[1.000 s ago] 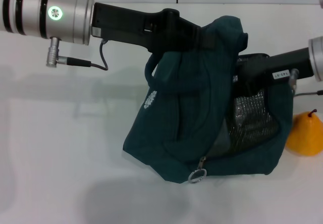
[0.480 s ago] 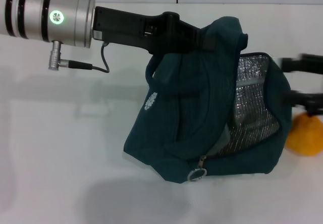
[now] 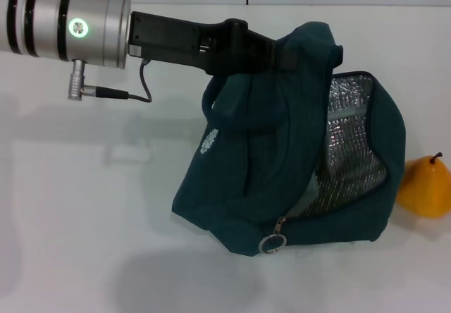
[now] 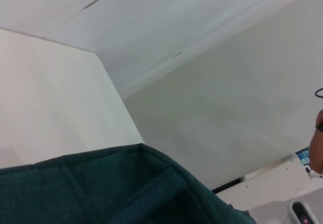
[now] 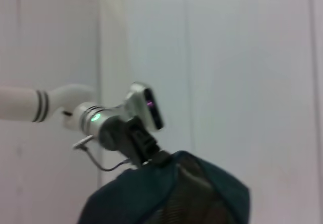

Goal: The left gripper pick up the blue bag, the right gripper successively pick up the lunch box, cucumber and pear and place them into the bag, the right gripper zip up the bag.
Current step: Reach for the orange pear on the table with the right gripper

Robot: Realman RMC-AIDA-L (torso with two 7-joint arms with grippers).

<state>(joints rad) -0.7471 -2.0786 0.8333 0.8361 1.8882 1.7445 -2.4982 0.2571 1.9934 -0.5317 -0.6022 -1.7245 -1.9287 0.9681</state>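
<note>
- Teal-blue fabric of the blue bag [image 3: 254, 179] is seen held up at its top edge by the left gripper [image 3: 282, 52]; the fingers are buried in the bunched cloth, pinched on it.
- Left arm [image 3: 70, 24] is extended in from the robot's left, silver with black bands, green light lit; a grey cable [image 3: 137, 87] is looped beneath it.
- Bag base is rested on the white table [image 3: 84, 207], body slumped and tilted, mouth gaping toward the robot's right.
- Silver foil lining [image 3: 352, 151] is exposed inside the opening; contents cannot be made out.
- Zipper pull ring [image 3: 273, 243] is seen hanging at the lower front edge, zip undone.
- Pear [image 3: 425, 186] is stood on the table just beside the bag's right side, stem up.
- Right gripper is not shown in any view; its wrist camera is pointed at the bag top [image 5: 171, 193] and the left arm from farther off.
- Lunch box and cucumber are not visible.
</note>
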